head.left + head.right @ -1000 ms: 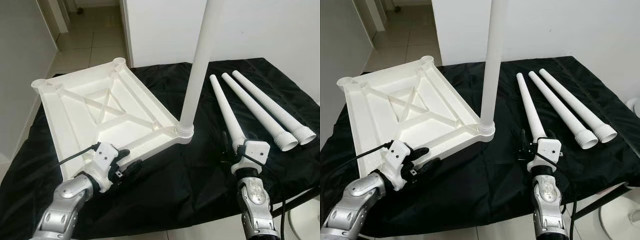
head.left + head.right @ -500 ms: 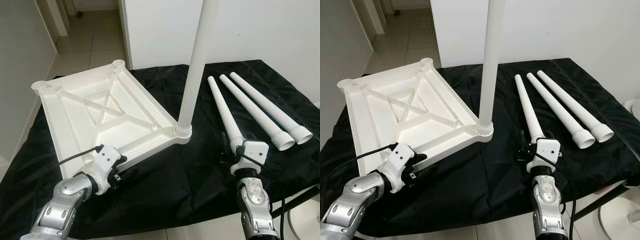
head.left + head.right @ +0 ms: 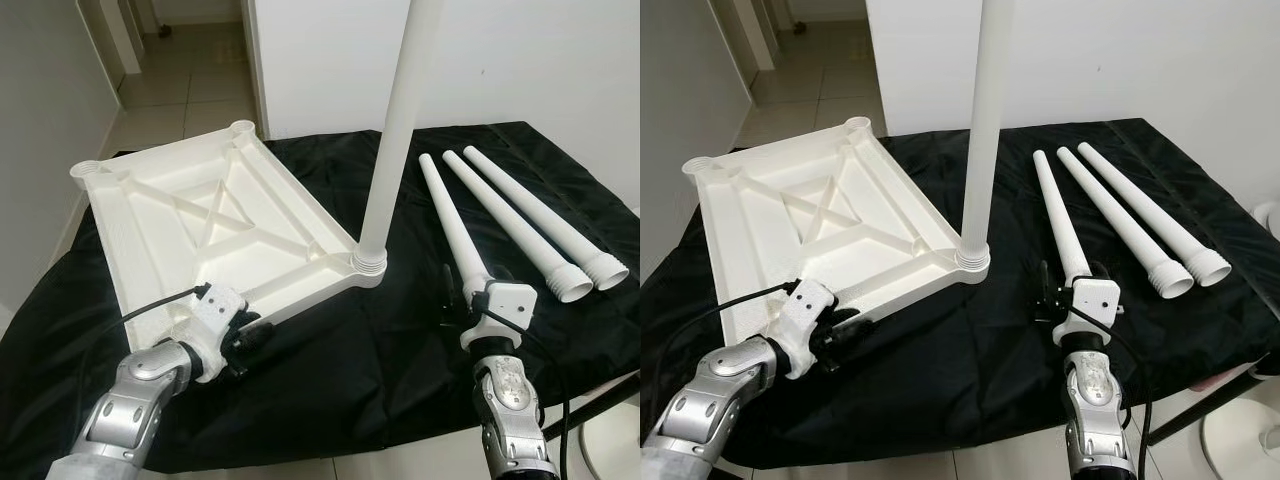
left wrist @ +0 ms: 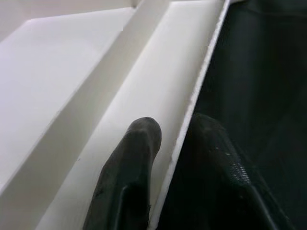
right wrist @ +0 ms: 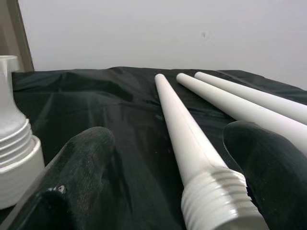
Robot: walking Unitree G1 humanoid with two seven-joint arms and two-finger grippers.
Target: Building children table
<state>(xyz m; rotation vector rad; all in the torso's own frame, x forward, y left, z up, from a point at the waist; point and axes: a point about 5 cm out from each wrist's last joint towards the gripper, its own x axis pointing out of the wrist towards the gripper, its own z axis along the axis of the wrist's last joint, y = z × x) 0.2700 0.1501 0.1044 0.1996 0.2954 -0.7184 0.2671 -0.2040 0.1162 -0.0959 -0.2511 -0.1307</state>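
The tabletop (image 3: 210, 225) lies upside down on the black cloth (image 3: 400, 340), ribs facing up, at the 10 o'clock side of my view. One leg (image 3: 395, 140) is already screwed upright into the corner socket (image 3: 368, 266) nearest the centre. Three loose legs (image 3: 500, 215) lie side by side on the cloth at 2 o'clock, threaded ends toward me.

Left gripper (image 4: 172, 143): pinching the near rim of the tabletop, one finger inside the rim channel, the other outside against the cloth. The fingers are nearly together, with only the thin wall between them.

Right gripper (image 5: 192, 158): fingers spread, one on each side of the threaded end of the nearest loose leg (image 5: 192, 143). From the wrist view I judge they are not yet touching it.

Step in hand, as I judge it: steady the tabletop with my left and take the next leg with my right.

Hazards from here:
- The grip on the rim is shallow. If I pull or lift, the fingers could slip off the thin edge and the tabletop would shift.
- The fitted leg stands tall. Tilting the tabletop would swing it toward the wall at 12 o'clock or strain its thread.
- The loose leg is round and smooth. Closing off-centre could roll it into its neighbours or squeeze it out of my fingers.
- Gripping on the thread would leave no room to seat it in a socket.
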